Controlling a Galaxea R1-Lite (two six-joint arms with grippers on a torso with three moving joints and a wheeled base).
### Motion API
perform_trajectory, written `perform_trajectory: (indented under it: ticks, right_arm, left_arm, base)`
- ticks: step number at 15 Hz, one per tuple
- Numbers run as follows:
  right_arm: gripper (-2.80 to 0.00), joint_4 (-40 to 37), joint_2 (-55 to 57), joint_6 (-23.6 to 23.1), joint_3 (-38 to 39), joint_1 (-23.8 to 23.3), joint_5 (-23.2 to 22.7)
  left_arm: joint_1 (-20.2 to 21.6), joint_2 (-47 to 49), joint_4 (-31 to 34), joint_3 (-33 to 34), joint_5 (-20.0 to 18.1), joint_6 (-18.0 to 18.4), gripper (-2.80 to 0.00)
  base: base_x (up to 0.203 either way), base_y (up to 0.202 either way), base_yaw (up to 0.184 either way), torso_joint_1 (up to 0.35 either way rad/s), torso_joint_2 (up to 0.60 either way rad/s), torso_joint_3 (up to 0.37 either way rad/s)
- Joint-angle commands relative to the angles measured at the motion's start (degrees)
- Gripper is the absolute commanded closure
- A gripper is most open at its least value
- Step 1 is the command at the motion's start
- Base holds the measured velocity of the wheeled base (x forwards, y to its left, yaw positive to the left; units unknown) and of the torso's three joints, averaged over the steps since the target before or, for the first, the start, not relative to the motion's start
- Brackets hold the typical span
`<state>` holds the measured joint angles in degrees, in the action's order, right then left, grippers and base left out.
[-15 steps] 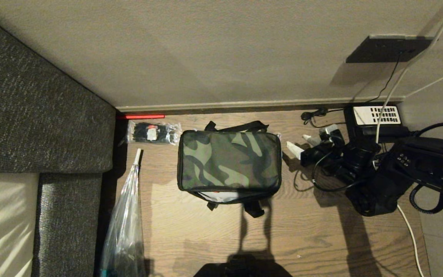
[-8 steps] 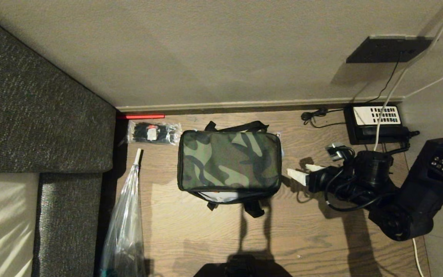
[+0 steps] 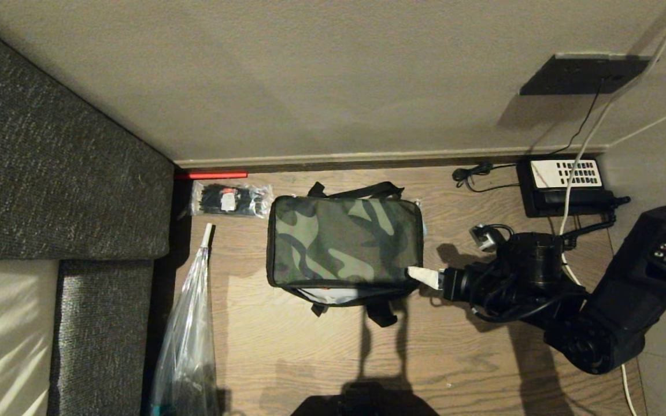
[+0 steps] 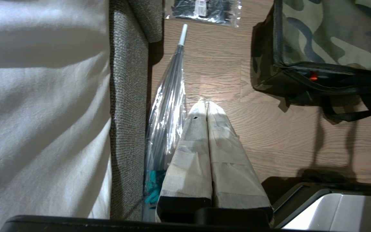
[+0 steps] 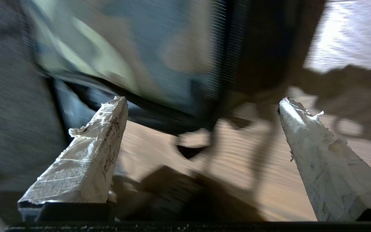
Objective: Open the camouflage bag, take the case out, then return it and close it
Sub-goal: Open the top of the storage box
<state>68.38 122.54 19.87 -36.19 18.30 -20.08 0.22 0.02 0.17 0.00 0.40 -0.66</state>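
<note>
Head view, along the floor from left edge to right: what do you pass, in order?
Grey sofa → umbrella in a clear sleeve → camouflage bag → right gripper, at the bag's right end → black telephone.

right arm: reaches in from the right, wrist tilted downward | right gripper (image 5: 201,106): fingers (image 5: 89,154) spread wide, nothing between them | left gripper (image 4: 206,106): fingers pressed together, pointing down at the floor
</note>
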Motion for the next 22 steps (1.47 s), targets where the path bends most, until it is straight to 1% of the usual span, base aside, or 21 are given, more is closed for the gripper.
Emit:
perform_trajectory:
  ticks: [1,2,3,4,9,12,14,15,16,17,19,20,21,22]
  right_arm:
    - [-2.8,0.09,0.68,0.78,-1.25,1.74,0.3]
    - [-2.8,0.05,0.83,1.61,-1.74,2.23,0.6]
    - [-2.8,0.02,1.08,3.56,-3.51,3.74,0.93]
    - [-2.8,-0.05,1.46,4.22,-4.11,4.39,1.06]
    - [-2.8,-1.14,3.76,4.3,-7.05,5.16,1.09]
    - [-2.8,-1.71,3.52,4.22,-7.54,5.08,1.03]
    - [-2.8,-3.59,2.49,5.88,-8.68,5.08,0.9]
    - [-2.8,-4.2,1.18,9.17,-9.66,5.08,0.86]
    - [-2.8,-4.94,-0.84,13.8,-10.93,5.08,0.69]
    - [-2.8,-6.08,-2.53,17.21,-12.15,5.08,0.48]
    - [-2.8,-8.2,-4.32,19.21,-13.39,5.08,0.38]
    - [-2.8,-9.71,-6.34,22.46,-14.86,5.08,0.38]
    - [-2.8,-10.62,-7.13,26.96,-16.98,5.08,0.41]
    - [-2.8,-11.59,-7.76,30.11,-18.64,5.08,0.46]
  left_arm:
    - [0.04,-0.11,0.01,0.18,0.04,-0.04,0.0]
    - [0.04,-0.11,0.01,0.18,0.04,-0.04,0.0]
    - [0.04,-0.11,0.01,0.18,0.04,-0.04,0.0]
    - [0.04,-0.11,0.01,0.18,0.04,-0.04,0.0]
    - [0.04,-0.11,0.01,0.18,0.04,-0.04,0.0]
    - [0.04,-0.11,0.01,0.18,0.04,-0.04,0.0]
    - [0.04,-0.11,0.01,0.18,0.04,-0.04,0.0]
    - [0.04,-0.11,0.01,0.18,0.04,-0.04,0.0]
    - [0.04,-0.11,0.01,0.18,0.04,-0.04,0.0]
    - [0.04,-0.11,0.01,0.18,0.04,-0.04,0.0]
    - [0.04,-0.11,0.01,0.18,0.04,-0.04,0.0]
    - [0.04,-0.11,0.01,0.18,0.04,-0.04,0.0]
    - [0.04,-0.11,0.01,0.18,0.04,-0.04,0.0]
    - [0.04,-0.11,0.01,0.18,0.04,-0.04,0.0]
  base:
    - [0.0,0.0,0.0,0.0,0.0,0.0]
    - [0.0,0.0,0.0,0.0,0.0,0.0]
    - [0.0,0.0,0.0,0.0,0.0,0.0]
    - [0.0,0.0,0.0,0.0,0.0,0.0]
    - [0.0,0.0,0.0,0.0,0.0,0.0]
    - [0.0,0.0,0.0,0.0,0.0,0.0]
    - [0.0,0.0,0.0,0.0,0.0,0.0]
    - [0.0,0.0,0.0,0.0,0.0,0.0]
    - [0.0,0.0,0.0,0.0,0.0,0.0]
    - [0.0,0.0,0.0,0.0,0.0,0.0]
    - [0.0,0.0,0.0,0.0,0.0,0.0]
    - [0.0,0.0,0.0,0.0,0.0,0.0]
    - [0.0,0.0,0.0,0.0,0.0,0.0]
    - [0.0,0.0,0.0,0.0,0.0,0.0]
